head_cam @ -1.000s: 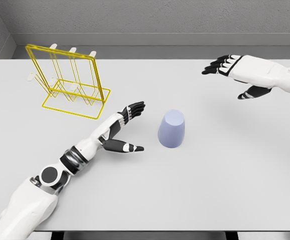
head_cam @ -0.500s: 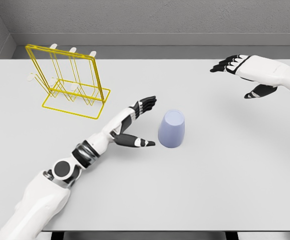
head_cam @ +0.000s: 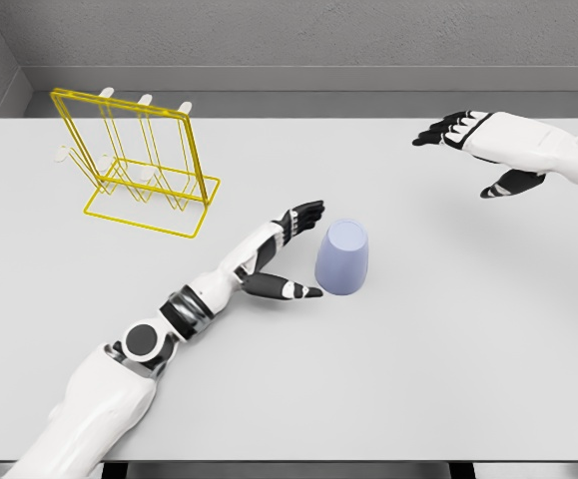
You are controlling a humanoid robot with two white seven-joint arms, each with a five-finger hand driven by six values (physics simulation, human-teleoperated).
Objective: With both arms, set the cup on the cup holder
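The cup (head_cam: pixel 341 258) stands mouth-down just right of my spread left hand (head_cam: pixel 290 251); my right hand (head_cam: pixel 478 150), fingers loose, hangs well apart.

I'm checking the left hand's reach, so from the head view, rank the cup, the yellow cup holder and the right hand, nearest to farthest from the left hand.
1. Cup: just right of the open left hand.
2. Cup holder: back left on the table.
3. Right hand: far right, open, hovering over the table's back edge.
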